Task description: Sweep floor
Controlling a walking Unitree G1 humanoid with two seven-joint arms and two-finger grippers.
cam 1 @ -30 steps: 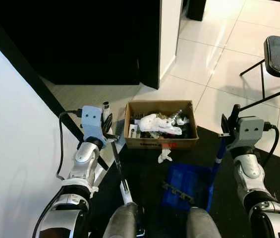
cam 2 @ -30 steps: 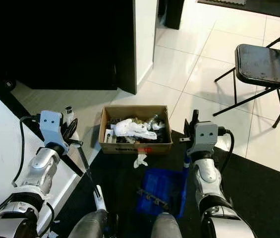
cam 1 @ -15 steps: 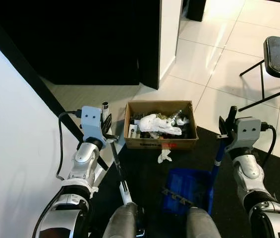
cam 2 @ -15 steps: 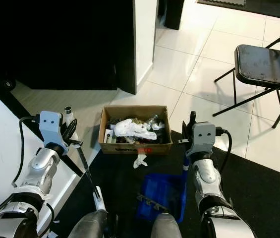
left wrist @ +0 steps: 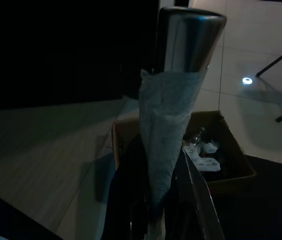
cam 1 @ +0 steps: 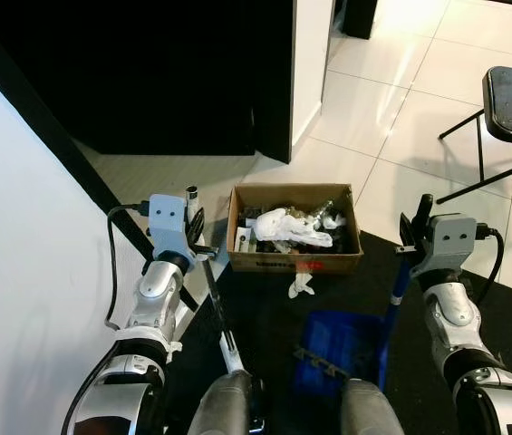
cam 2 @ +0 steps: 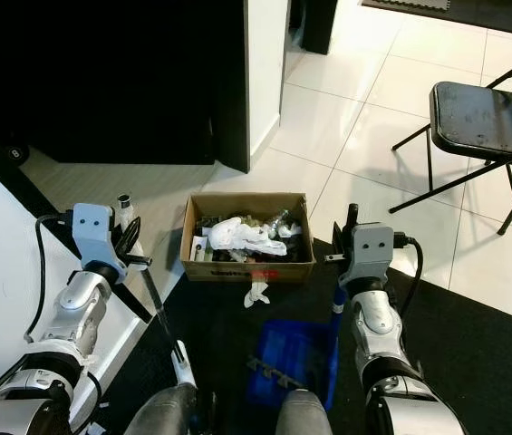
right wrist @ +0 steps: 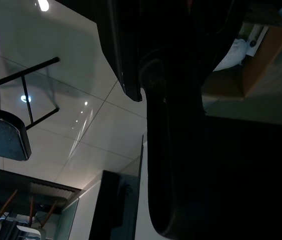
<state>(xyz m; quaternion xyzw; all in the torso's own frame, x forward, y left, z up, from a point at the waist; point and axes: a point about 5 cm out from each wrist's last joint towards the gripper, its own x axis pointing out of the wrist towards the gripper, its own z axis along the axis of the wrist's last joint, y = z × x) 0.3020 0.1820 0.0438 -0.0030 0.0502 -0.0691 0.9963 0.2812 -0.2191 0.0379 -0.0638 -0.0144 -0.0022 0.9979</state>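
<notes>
Two tools are held: our left gripper (cam 1: pixel 197 237) clamps the broom handle (cam 1: pixel 217 313), our right gripper (cam 1: pixel 410 237) the blue dustpan (cam 1: pixel 342 349). We keep its lip flat near the paper scrap (cam 1: pixel 301 284).

My right gripper (cam 1: pixel 412 228) stayed nearly still over the last second, holding the blue upright dustpan handle (cam 1: pixel 397 288). The blue plastic dustpan (cam 1: pixel 337 355) on the black floor mat (cam 1: pixel 269 317) slid back toward my knees and leftward, so less of its tray showed. The dark debris strip (cam 1: pixel 323 362) inside shifted with it.
</notes>
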